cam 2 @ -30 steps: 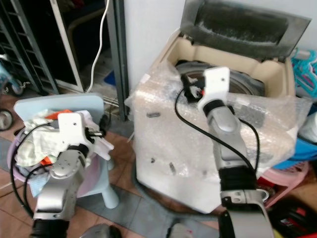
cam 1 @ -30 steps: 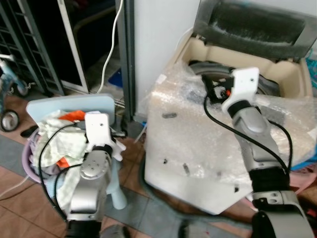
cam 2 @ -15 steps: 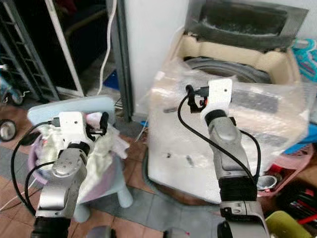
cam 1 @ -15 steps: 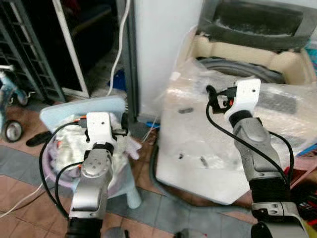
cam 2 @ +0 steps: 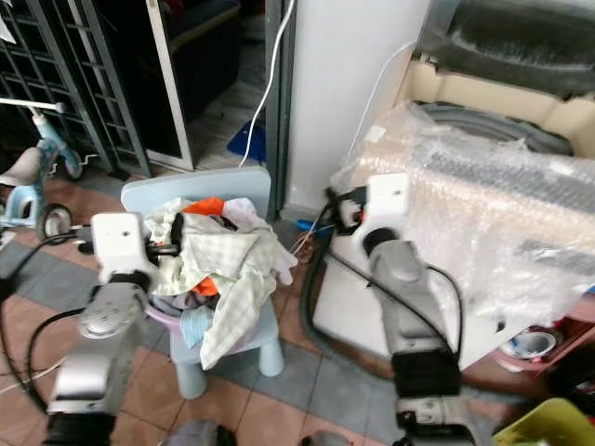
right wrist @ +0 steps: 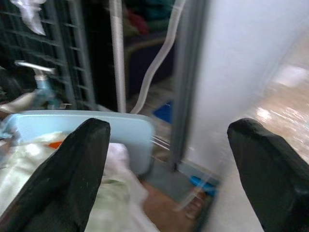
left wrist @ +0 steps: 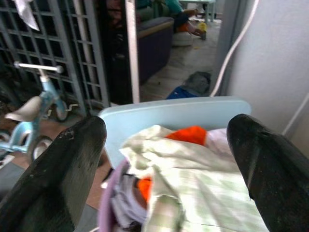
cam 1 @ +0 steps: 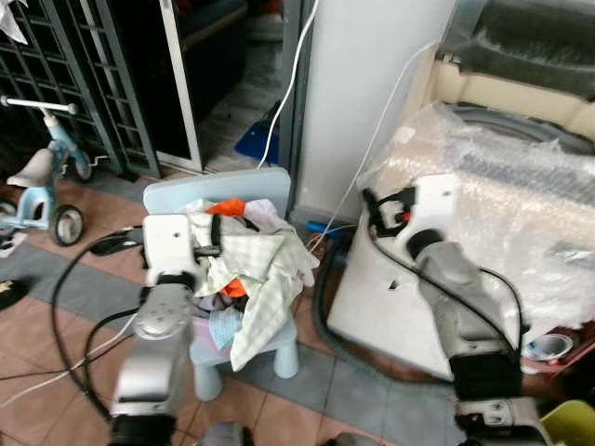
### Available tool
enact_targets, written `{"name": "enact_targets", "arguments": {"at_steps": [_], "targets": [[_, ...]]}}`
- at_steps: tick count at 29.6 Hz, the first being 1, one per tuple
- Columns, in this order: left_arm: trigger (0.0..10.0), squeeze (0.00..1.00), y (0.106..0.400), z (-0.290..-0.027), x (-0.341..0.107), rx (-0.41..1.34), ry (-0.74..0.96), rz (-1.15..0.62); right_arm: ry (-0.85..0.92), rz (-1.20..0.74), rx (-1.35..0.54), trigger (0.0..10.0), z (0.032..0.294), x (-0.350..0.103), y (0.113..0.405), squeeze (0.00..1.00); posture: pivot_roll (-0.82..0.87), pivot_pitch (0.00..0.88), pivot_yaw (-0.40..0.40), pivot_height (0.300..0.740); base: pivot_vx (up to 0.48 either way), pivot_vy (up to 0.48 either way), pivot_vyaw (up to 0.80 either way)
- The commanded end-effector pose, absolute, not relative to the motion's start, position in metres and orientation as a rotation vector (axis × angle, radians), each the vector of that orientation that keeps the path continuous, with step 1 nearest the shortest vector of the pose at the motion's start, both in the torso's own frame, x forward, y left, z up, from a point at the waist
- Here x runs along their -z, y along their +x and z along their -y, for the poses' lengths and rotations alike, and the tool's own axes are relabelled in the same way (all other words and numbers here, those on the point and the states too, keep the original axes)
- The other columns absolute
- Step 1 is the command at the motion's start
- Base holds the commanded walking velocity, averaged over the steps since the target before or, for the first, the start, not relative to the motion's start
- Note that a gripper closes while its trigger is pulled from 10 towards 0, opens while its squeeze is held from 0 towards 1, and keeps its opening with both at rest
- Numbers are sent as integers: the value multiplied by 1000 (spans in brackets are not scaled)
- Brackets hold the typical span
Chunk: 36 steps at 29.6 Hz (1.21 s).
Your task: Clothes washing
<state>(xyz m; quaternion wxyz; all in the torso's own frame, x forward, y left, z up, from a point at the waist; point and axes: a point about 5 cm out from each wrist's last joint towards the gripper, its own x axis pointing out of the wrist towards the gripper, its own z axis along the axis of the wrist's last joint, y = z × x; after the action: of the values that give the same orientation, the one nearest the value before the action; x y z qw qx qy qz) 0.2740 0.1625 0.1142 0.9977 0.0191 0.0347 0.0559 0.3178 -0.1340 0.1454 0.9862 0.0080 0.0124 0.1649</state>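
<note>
A heap of clothes (cam 1: 253, 263), pale green check, white and orange, fills a lilac basket (cam 2: 164, 316) on a light-blue child's chair (cam 1: 226, 190). My left gripper (cam 1: 207, 251) sits at the heap's left edge. In the left wrist view its fingers (left wrist: 72, 159) stand wide apart, with the clothes (left wrist: 193, 193) beyond them. The washing machine (cam 1: 521, 195), wrapped in bubble wrap, stands on the right with its lid (cam 1: 535, 42) up. My right gripper (cam 1: 376, 206) hangs by the machine's front left corner, open and empty, pointing at the chair (right wrist: 96, 130).
A child's bike (cam 1: 42, 181) and a dark metal grille (cam 1: 74, 84) are on the left. A white cable (cam 1: 290, 84) runs down the grey post. A grey hose (cam 1: 325, 307) curls on the tiled floor beside the machine. A yellow-green bin (cam 1: 572, 423) sits at the bottom right.
The whole view has swung left and pulled back. My right gripper has come off the washer's top down to its front left corner. The left gripper stays by the clothes.
</note>
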Motion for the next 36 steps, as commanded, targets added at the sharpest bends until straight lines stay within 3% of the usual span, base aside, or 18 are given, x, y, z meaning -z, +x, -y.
{"name": "enact_targets", "arguments": {"at_steps": [1,8,21,24,31,36], "targets": [[10000,0,273,-157,-115,-94,32,-60,-6,-11,-348,10000,134,-148,316,0,-18,0,-43,740,262,0,681],[10000,0,272,-157,-114,-90,26,-69,-5,-44,-337,10000,133,-145,319,0,-17,0,-46,740,336,0,528],[10000,0,269,-156,-111,-89,26,-82,-68,-101,-427,10000,124,-135,316,0,-9,0,-54,740,395,0,0],[10000,0,268,-155,-110,-91,22,-86,-85,-99,-476,10000,119,-134,314,0,-6,0,-60,740,329,0,800],[10000,0,266,-155,-109,-125,30,-111,-160,-192,-529,10000,117,-118,312,0,16,0,-69,740,0,0,771],[10000,0,264,-155,-107,-118,36,-143,-214,-284,-554,10000,120,-105,312,0,31,0,-65,740,0,0,0]]}}
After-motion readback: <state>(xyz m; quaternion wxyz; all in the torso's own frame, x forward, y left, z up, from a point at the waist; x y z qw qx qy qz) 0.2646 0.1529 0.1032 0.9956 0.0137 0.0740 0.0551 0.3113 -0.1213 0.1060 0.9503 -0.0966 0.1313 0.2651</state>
